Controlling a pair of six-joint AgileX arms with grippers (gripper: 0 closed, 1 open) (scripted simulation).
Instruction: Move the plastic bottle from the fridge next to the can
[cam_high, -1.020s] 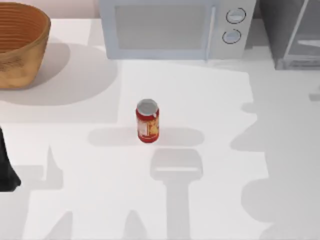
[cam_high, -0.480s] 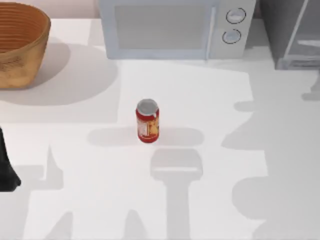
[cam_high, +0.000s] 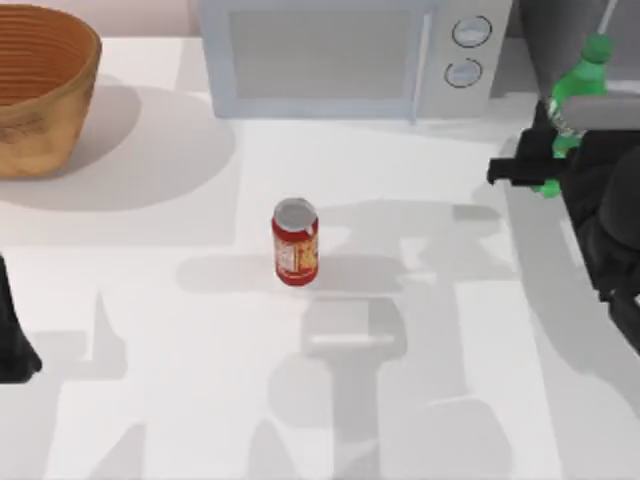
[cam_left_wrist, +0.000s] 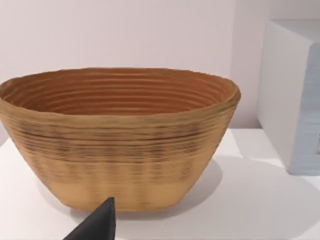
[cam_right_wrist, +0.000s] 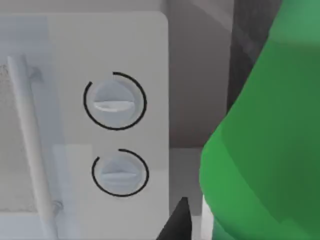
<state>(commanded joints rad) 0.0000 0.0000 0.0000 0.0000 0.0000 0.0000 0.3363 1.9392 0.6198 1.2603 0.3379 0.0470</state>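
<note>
Bottle (cam_high: 578, 95) hangs in the right gripper (cam_high: 545, 160) in the top view, clamped at mid-body just in front of the fridge (cam_high: 570, 40), well right of the can (cam_high: 295, 242), with open bench (cam_high: 400, 170) between them. Left wrist view faces the basket (cam_left_wrist: 120, 140), that arm parked left of the can, its gripper unreadable. Right wrist view has the bottle (cam_right_wrist: 270, 150) close beside the microwave (cam_right_wrist: 115, 125) knobs, an edge to clear.

Can (cam_high: 295, 243) mid-table; microwave (cam_high: 350, 58) behind it; basket (cam_high: 40, 85) far left; plastic bottle (cam_high: 572, 100) far right.
</note>
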